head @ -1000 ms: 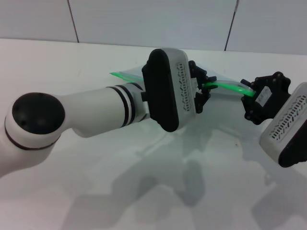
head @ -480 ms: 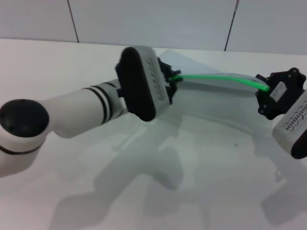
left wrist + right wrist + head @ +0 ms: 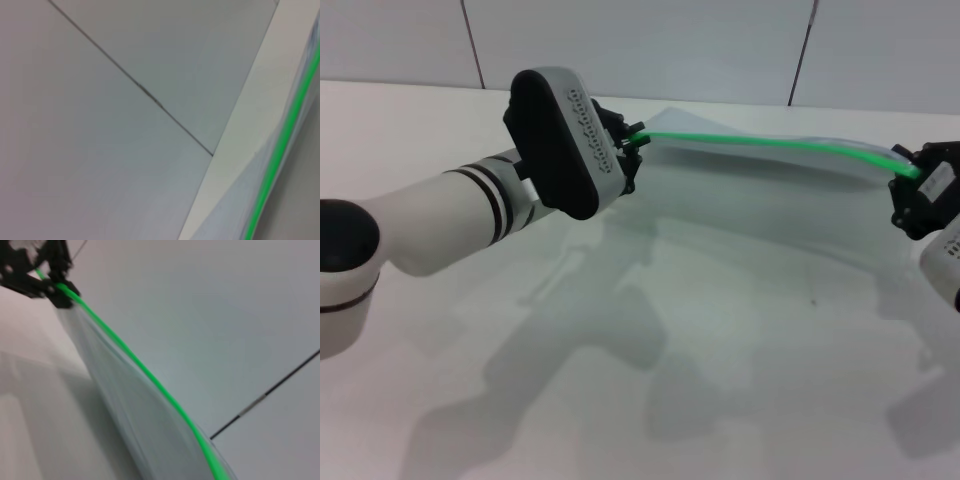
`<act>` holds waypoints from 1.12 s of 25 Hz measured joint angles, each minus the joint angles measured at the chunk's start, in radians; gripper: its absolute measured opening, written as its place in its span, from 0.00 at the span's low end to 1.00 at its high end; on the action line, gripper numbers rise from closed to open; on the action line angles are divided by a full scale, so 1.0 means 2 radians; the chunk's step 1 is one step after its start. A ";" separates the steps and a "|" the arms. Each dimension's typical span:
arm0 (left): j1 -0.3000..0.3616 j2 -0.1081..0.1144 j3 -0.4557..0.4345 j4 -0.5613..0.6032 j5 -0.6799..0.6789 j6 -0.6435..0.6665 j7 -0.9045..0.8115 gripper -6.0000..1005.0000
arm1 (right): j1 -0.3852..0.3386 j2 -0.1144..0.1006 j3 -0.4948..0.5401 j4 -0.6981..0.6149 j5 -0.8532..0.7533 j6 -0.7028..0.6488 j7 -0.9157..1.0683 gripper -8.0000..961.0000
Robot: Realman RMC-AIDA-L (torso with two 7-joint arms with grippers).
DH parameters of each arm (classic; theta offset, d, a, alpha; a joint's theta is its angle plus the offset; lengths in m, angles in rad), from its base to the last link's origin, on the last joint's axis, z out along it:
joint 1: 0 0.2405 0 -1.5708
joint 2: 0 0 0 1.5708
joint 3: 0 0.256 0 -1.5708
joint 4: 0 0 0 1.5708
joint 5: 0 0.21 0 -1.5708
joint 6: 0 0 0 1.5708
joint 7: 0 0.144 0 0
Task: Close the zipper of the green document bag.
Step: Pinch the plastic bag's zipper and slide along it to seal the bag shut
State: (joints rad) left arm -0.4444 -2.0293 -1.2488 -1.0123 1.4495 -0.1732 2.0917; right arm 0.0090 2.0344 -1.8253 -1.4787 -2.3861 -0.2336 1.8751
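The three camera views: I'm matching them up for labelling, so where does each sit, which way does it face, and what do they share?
Head view: high on the robot, looking down at the green document bag stretched between left gripper and right gripper.
Left wrist view: along the zipper toward the wall; no fingers shown.
Right wrist view: along the zipper to the left gripper.
Shared: the zipper.

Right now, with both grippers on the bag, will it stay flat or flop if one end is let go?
Likely floppy: the bag hangs and bows between the left gripper and the right gripper, and the zipper curves rather than running straight. Probably light too, being thin and translucent. A freed end would probably droop toward the table.
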 joint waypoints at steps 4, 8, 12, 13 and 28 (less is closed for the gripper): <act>0.003 0.000 -0.006 0.005 0.000 0.000 0.000 0.14 | -0.001 0.001 0.006 0.006 0.000 0.008 0.000 0.07; 0.005 0.001 -0.011 0.005 0.000 0.000 0.000 0.16 | -0.003 0.001 0.010 0.008 0.000 0.009 0.000 0.09; 0.006 0.001 -0.013 0.005 0.000 0.000 0.000 0.17 | -0.004 0.001 0.012 0.010 -0.001 0.015 0.000 0.11; 0.006 0.001 -0.013 0.005 0.000 0.000 0.000 0.17 | -0.004 0.001 0.012 0.012 -0.001 0.018 0.000 0.11; 0.002 -0.001 -0.017 0.011 -0.003 0.006 0.000 0.22 | 0.012 0.001 0.004 0.053 -0.002 0.056 0.000 0.17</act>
State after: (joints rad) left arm -0.4406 -2.0322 -1.2833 -0.9898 1.4444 -0.1603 2.0913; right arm 0.0326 2.0361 -1.8166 -1.3730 -2.3897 -0.1219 1.8756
